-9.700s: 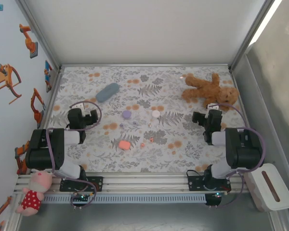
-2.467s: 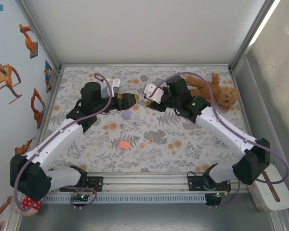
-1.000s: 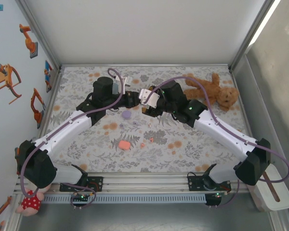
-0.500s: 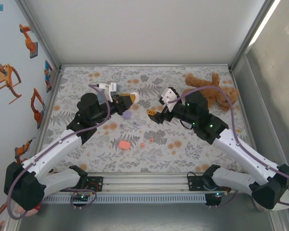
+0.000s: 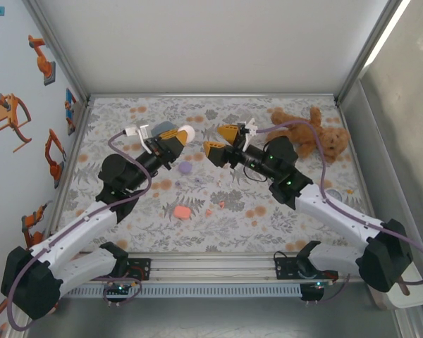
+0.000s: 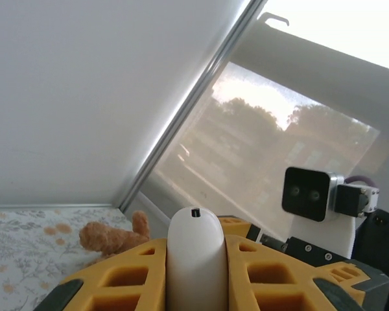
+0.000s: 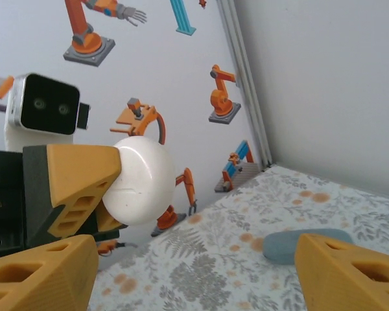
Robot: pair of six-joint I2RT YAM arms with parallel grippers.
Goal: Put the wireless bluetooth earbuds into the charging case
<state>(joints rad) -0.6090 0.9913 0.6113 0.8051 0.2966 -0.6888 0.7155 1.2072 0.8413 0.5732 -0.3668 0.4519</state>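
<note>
Lying on the floral tabletop [image 5: 155, 229], the salmon-pink earbuds [image 5: 209, 211] sit apart from each other just right of the salmon-pink case [image 5: 182, 211], tiny clear beads against the print; fainter pale buds near the lilac case [image 5: 185, 167] are too small to make out well. None of them is touched by either arm.

Above and beyond them the left hand [image 5: 178, 135] is clenched on the white case [image 5: 185, 132], a smooth rounded shell gripped between the yellow fingers with its rounded end sticking out past the fingertips. The case is held in the air, clear of the tabletop. The left wrist view shows a small dark dot near its top edge.

The right hand [image 5: 221, 141] faces it from close by with its jaws spread wide and nothing between them; in the right wrist view its two yellow fingertips frame the white case without touching it.

Half a second ago the left hand was lower, over the lilac case, and the right hand was nearer the arm bases; both have since risen and moved toward the far side. Nearly ten seconds ago the white case lay on the tabletop and both arms were folded back.

The grey-blue case [image 7: 305, 245] lies on the tabletop beyond the left hand, and the teddy bear [image 5: 317, 137] sits at the far right
</note>
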